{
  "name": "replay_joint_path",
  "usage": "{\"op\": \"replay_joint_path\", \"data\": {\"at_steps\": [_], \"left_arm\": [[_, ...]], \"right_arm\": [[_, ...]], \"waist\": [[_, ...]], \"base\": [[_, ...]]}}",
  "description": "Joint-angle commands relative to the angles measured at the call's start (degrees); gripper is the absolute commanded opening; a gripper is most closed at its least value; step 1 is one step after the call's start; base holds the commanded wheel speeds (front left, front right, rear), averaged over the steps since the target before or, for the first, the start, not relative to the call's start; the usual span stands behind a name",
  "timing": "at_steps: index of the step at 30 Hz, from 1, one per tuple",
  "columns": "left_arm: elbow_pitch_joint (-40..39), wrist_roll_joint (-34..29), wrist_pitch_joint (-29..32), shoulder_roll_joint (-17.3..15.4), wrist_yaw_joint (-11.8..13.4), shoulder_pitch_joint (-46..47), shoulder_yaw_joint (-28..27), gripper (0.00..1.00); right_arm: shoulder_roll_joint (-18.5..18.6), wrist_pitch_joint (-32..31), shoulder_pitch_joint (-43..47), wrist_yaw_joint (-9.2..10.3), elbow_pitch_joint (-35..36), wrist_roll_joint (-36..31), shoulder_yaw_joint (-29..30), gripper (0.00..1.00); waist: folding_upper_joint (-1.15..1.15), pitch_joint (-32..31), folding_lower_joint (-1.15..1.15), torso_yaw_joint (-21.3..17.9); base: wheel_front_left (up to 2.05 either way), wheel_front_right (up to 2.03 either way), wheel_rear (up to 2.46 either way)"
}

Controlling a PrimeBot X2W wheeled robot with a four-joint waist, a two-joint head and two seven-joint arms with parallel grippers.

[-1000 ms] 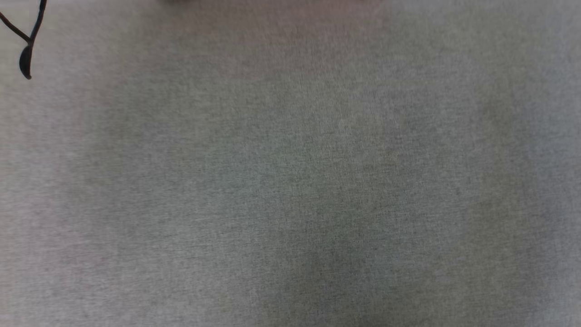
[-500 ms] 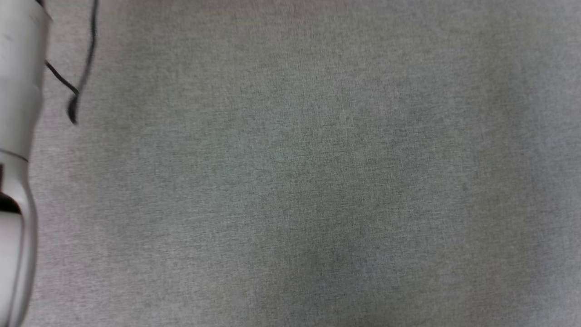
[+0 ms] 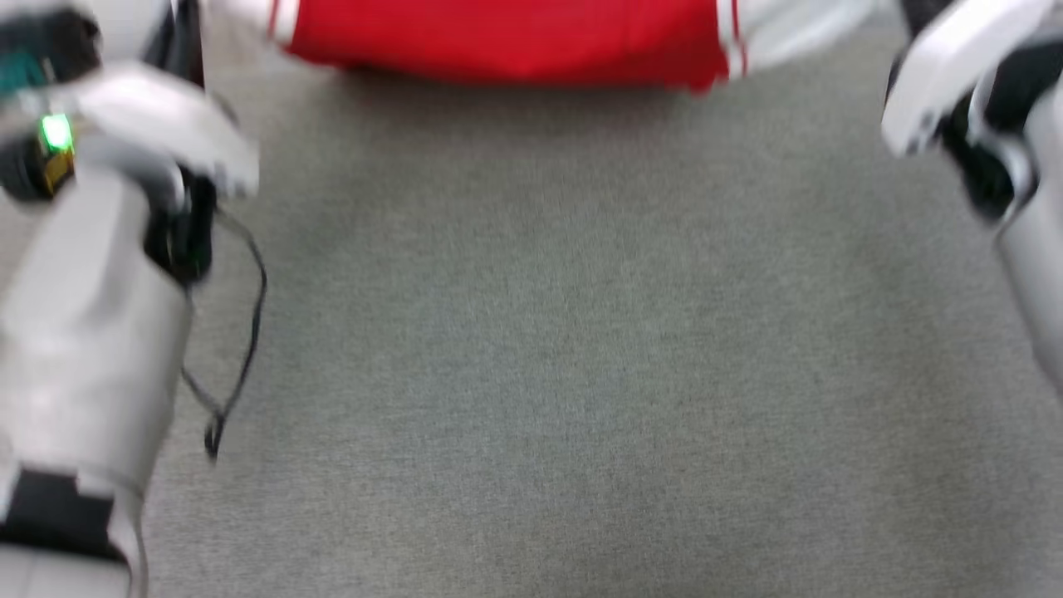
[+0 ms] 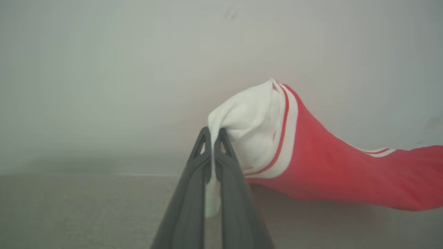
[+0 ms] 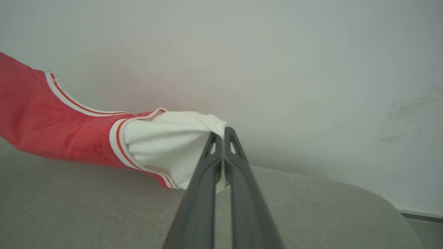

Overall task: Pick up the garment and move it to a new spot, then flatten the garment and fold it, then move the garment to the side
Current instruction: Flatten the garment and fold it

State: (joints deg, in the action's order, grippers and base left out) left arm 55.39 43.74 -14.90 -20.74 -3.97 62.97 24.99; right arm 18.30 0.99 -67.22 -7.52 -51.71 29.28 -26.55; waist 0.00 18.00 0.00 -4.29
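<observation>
The garment (image 3: pixel 507 37), red with white sleeves and striped trim, hangs stretched along the top edge of the head view, above the grey surface. In the left wrist view my left gripper (image 4: pixel 211 133) is shut on one white sleeve (image 4: pixel 249 128), and the red body (image 4: pixel 328 173) trails off to the right. In the right wrist view my right gripper (image 5: pixel 221 133) is shut on the other white sleeve (image 5: pixel 166 141), with the red body (image 5: pixel 52 128) running off to the left. The lettering is hidden.
A grey cloth-covered table (image 3: pixel 540 332) spreads below the garment, with a rounded edge (image 5: pixel 380 204) at the right. A thin black cable (image 3: pixel 241 349) dangles beside my left forearm (image 3: pixel 83 332). My right forearm (image 3: pixel 1030 274) stands at the right edge. A pale wall (image 4: pixel 138 69) lies behind.
The head camera has shifted, so the bare grey surface has given way to a picture with both arms and the garment's lower edge. The black cable sits lower and further right.
</observation>
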Motion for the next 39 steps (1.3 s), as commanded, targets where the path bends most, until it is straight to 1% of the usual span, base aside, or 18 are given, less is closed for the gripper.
{"op": "replay_joint_path", "data": {"at_steps": [1, 5, 7, 10, 12, 14, 15, 19, 21, 23, 26, 30, 33, 34, 35, 36, 39], "left_arm": [[-0.9, 0.1, -0.4, -0.2, 0.1, -3.7, -0.6, 0.00], [-6.1, -0.2, -0.4, -0.8, 1.2, -15.0, -2.7, 0.00], [-8.9, -1.0, -0.4, -2.0, 2.5, -20.5, -3.3, 0.00], [-12.7, -0.7, -0.4, -2.3, 4.0, -29.6, -4.0, 0.00], [-15.1, 0.5, -0.2, -3.3, 4.7, -35.2, -4.5, 0.00], [-18.0, 0.5, 0.8, -4.5, 6.2, -40.3, -4.3, 0.00], [-19.9, 1.2, 1.4, -4.4, 6.8, -43.4, -4.3, 0.00], [-28.0, 2.3, 3.5, -6.5, 11.2, -53.9, -5.2, 0.00], [-32.7, 2.8, 4.4, -7.2, 13.8, -58.8, -5.6, 0.00], [-37.6, 2.9, 5.3, -8.1, 16.6, -63.7, -5.9, 0.00], [-43.9, 3.5, 6.6, -8.8, 20.1, -69.8, -6.4, 0.00], [-49.8, 4.3, 6.9, -8.7, 23.7, -76.3, -7.0, 0.00], [-52.8, 4.4, 6.5, -8.6, 25.4, -79.6, -7.2, 0.00], [-53.5, 4.2, 6.4, -8.4, 25.6, -80.0, -7.1, 0.00], [-54.3, 4.1, 6.1, -8.1, 25.8, -80.2, -6.9, 0.00], [-54.9, 3.8, 5.8, -7.9, 25.8, -80.0, -6.8, 0.00], [-56.5, 3.2, 4.8, -7.3, 25.9, -79.1, -6.3, 0.00]], "right_arm": [[0.9, 0.2, 3.1, 0.06, 1.2, 0.9, -0.6, 0.00], [3.2, -0.8, 13.2, 0.06, 5.2, 3.3, -2.1, 0.00], [4.3, -1.7, 18.1, 0.06, 7.3, 3.8, -2.3, 0.00], [4.9, -2.3, 25.8, 0.06, 10.1, 4.4, -1.0, 0.00], [5.6, -3.0, 30.9, 0.06, 12.1, 3.9, 0.2, 0.00], [5.2, -4.1, 36.1, 0.06, 14.4, 3.8, 1.5, 0.00], [5.3, -4.8, 38.9, 0.07, 15.6, 3.6, 2.4, 0.00], [5.3, -7.0, 49.6, 0.07, 21.2, 2.1, 7.7, 0.00], [4.0, -8.5, 55.4, 0.08, 24.4, 2.1, 11.1, 0.00], [3.4, -10.3, 60.9, 0.08, 28.3, 0.8, 14.8, 0.00], [0.6, -13.7, 68.8, 0.08, 34.7, -1.3, 19.9, 0.00], [-3.3, -19.1, 77.7, 0.07, 42.9, -4.8, 25.3, 0.00], [-5.7, -22.5, 82.5, 0.07, 47.5, -7.4, 27.9, 0.00], [-6.5, -23.6, 83.7, 0.07, 48.4, -7.9, 28.4, 0.13], [-7.1, -24.5, 84.4, 0.07, 49.4, -8.3, 28.9, 0.46], [-7.5, -25.3, 84.8, 0.07, 50.3, -8.5, 29.1, 1.00], [-8.2, -25.7, 83.4, 0.04, 53.2, -8.6, 29.1, 1.00]], "waist": [[0.00, -4.0, 0.00, 0.4], [0.00, -7.9, 0.00, 0.3], [0.00, -9.2, 0.00, 0.1], [0.00, -11.8, 0.00, -0.2], [0.00, -13.7, 0.00, -0.4], [0.00, -15.4, 0.00, -0.5], [0.00, -16.5, 0.00, -0.6], [0.00, -19.2, 0.00, -0.5], [0.00, -19.9, 0.00, -0.3], [0.00, -20.4, 0.00, -0.1], [0.00, -20.5, 0.00, 0.1], [0.00, -20.3, 0.00, 0.3], [0.00, -19.7, 0.00, 0.6], [0.00, -19.5, 0.00, 0.7], [0.00, -19.2, 0.00, 0.9], [0.00, -18.8, 0.00, 1.0], [0.00, -17.9, 0.00, 1.5]], "base": [[0.00, 0.00, 0.00], [0.00, 0.00, 0.00], [0.00, 0.00, 0.00], [0.00, 0.00, 0.00], [0.00, 0.00, 0.00], [0.00, 0.00, 0.00], [0.00, 0.00, 0.00], [0.00, 0.00, 0.00], [0.00, 0.00, 0.00], [0.00, 0.00, 0.00], [0.00, 0.00, 0.00], [0.00, 0.00, 0.00], [0.00, 0.00, 0.00], [0.00, 0.00, 0.00], [0.00, 0.00, 0.00], [0.00, 0.00, 0.00], [0.00, 0.00, 0.00]]}}
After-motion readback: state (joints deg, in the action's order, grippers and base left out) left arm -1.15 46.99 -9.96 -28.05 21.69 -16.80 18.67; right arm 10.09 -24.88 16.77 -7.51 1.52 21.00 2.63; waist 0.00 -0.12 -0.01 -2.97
